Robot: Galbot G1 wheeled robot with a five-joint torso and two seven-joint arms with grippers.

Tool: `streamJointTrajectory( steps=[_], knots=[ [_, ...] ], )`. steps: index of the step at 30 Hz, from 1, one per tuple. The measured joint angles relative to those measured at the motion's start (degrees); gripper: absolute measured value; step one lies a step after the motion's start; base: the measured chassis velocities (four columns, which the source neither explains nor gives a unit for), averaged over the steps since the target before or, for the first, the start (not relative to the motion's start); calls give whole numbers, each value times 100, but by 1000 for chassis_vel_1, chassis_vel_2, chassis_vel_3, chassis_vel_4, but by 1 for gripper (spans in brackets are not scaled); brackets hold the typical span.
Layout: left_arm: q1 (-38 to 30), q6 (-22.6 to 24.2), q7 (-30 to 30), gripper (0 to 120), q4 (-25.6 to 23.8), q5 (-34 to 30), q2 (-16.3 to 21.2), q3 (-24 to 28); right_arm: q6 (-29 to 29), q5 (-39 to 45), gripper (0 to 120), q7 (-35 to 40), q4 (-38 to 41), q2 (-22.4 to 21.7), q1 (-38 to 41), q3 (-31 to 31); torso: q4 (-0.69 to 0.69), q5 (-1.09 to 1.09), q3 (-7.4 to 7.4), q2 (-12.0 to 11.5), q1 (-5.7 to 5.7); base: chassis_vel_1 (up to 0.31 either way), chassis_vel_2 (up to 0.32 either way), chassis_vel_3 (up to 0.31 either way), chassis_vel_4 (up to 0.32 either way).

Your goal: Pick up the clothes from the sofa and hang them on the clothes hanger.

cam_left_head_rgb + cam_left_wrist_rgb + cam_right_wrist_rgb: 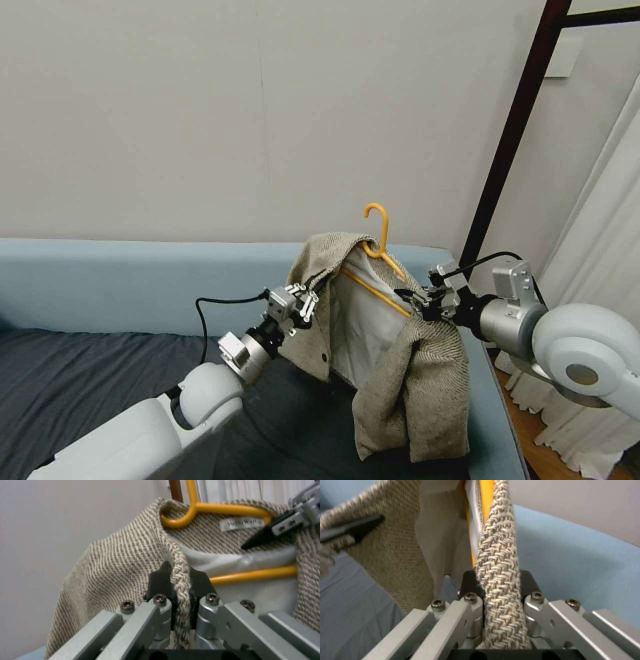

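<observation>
Backdrop: we face a plain pale wall, with a dark rack post slanting up on the right and a white curtain beyond it.
Sofa: the light blue sofa runs along the wall, and its dark seat cushion lies below our arms.
Jacket: we see the beige woven jacket held up above the seat, draped over a yellow hanger with its pale lining facing us.
Hanger: its hook stands up free against the wall, apart from the rack post.
Left gripper: our left gripper is pinched onto the braided front edge on the jacket's left side.
Right gripper: our right gripper is clamped on the braided trim of the opposite edge, by the hanger's lower arm.
Label: a small white label sits inside the collar, just beside the right gripper's dark fingertip.
</observation>
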Motion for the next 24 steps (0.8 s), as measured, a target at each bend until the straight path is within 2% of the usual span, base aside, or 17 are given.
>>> streamJointTrajectory(
  steps=[5, 9, 10, 13, 14, 18, 19, 20, 24],
  knots=[
    [204, 265, -421, 14, -98, 75, -23, 75, -22, 116, 9, 112, 78, -80, -120, 179, 0, 0, 0, 0, 0, 0, 0, 0, 0],
    [766, 341, -820, 34, -185, 483, 18, -122, -118, 231, 9, 221, 151, -162, -196, 343, 2, 0, 0, 0, 0, 0, 0, 0, 0],
    [766, 341, -820, 34, -185, 483, 18, -122, -118, 231, 9, 221, 151, -162, -196, 343, 2, 0, 0, 0, 0, 0, 0, 0, 0],
    [1200, 369, -992, 48, -313, 682, 72, -491, -250, 478, 9, 457, 223, -193, -189, 455, 1, -1, 0, 0, 0, 0, 0, 0, 0],
    [1200, 369, -992, 48, -313, 682, 72, -491, -250, 478, 9, 457, 223, -193, -189, 455, 1, -1, 0, 0, 0, 0, 0, 0, 0],
    [1639, 345, -1002, 63, -380, 766, 71, -1026, -374, 662, 9, 702, 253, -195, -208, 624, 1, -1, 0, 0, 0, 0, 0, 0, 0],
    [1639, 345, -1002, 63, -380, 766, 71, -1026, -374, 662, 9, 702, 253, -195, -208, 624, 1, -1, 0, 0, 0, 0, 0, 0, 0],
    [1695, 336, -1002, 69, -386, 772, 65, -1095, -387, 679, 9, 728, 257, -199, -219, 653, 1, 0, 0, 0, 0, 0, 0, 0, 0],
    [2939, 160, -996, 88, -566, 884, -166, -2105, -604, 1147, 9, 1317, 352, -393, -348, 1190, 2, -1, 0, 0, 0, 0, 0, 0, 0]
  ],
)
